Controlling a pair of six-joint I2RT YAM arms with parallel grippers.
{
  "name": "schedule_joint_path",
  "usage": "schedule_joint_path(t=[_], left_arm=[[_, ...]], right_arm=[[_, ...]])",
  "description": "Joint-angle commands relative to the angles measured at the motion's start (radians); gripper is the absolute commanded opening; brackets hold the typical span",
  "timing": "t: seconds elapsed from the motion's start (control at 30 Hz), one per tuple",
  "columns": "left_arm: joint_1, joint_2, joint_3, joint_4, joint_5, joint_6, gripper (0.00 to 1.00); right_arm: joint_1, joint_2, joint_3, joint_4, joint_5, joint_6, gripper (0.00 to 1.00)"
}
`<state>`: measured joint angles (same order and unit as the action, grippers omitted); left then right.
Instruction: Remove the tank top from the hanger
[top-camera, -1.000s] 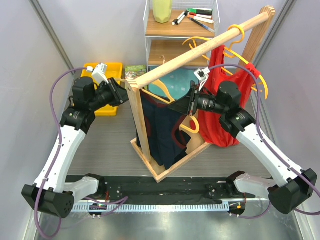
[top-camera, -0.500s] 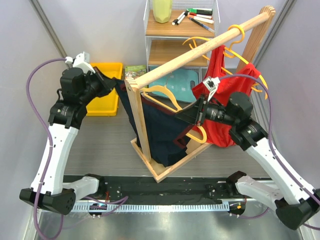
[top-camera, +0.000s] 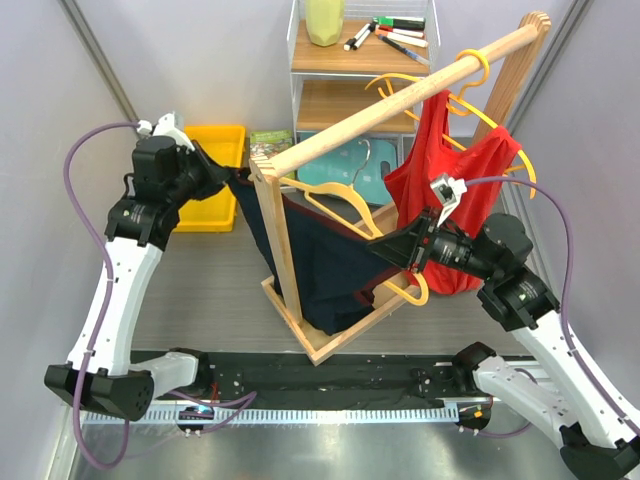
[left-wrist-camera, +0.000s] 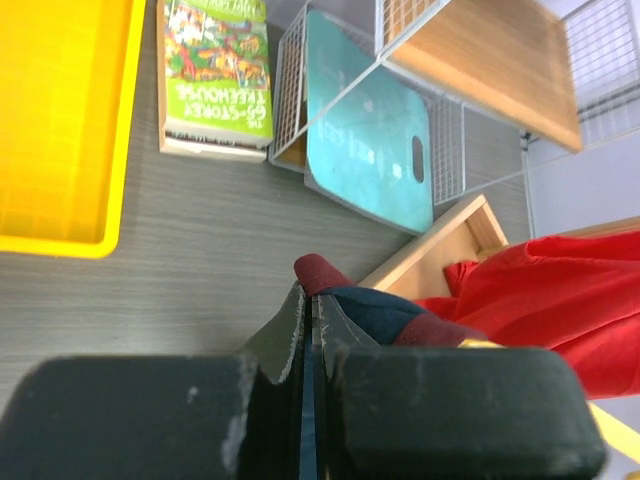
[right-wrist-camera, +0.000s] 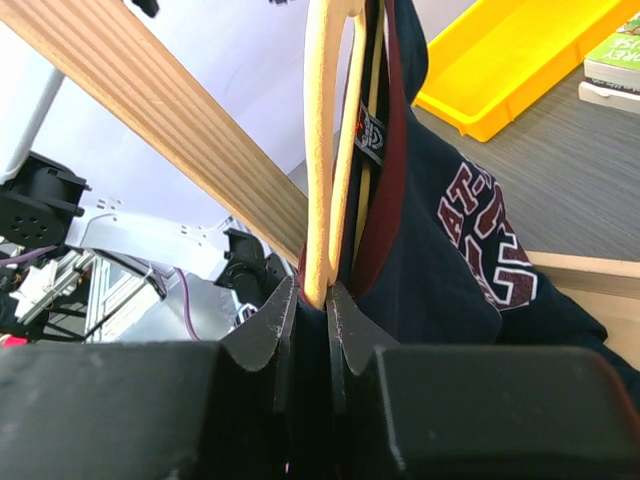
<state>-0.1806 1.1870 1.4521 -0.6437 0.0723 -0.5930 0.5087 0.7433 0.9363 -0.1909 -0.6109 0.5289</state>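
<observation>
The navy tank top (top-camera: 320, 262) with maroon trim is stretched between my two grippers under the wooden rail. My left gripper (top-camera: 228, 176) is shut on its maroon-edged strap (left-wrist-camera: 330, 290) and holds it to the left of the rack post. My right gripper (top-camera: 385, 247) is shut on the yellow hanger (top-camera: 345, 205), which is off the rail and still inside the top. In the right wrist view the hanger (right-wrist-camera: 325, 150) runs up from between the shut fingers, with the top (right-wrist-camera: 450, 250) draped beside it.
A wooden rack (top-camera: 400, 95) stands mid-table with a red garment (top-camera: 455, 200) and other yellow hangers on its rail. A yellow bin (top-camera: 210, 180) and a book (left-wrist-camera: 215, 75) lie at the back left. A wire shelf (top-camera: 340, 60) stands behind.
My right gripper has pulled the hanger to the right, off the rail. My left gripper has pulled the strap to the left, so the top is stretched wide.
</observation>
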Motion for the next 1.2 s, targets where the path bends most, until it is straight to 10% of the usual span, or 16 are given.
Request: schedule_joint_path(t=[0.0,0.97,1.1,1.17], left_arm=[[0.018,-0.003,-0.065,0.032,0.007,0.006,0.00],[0.016,-0.040,-0.234,0.125,0.397,-0.034,0.00],[0.016,-0.062,-0.199,0.085,0.409,-0.001,0.53],[0.017,-0.096,-0.177,0.072,0.391,0.012,0.55]], right_arm=[[0.005,-0.033,-0.004,0.143,0.019,0.048,0.01],[0.005,0.186,0.088,0.377,0.117,0.103,0.01],[0.004,0.215,0.098,0.352,0.094,0.079,0.01],[0.004,0.225,0.104,0.329,0.097,0.059,0.01]])
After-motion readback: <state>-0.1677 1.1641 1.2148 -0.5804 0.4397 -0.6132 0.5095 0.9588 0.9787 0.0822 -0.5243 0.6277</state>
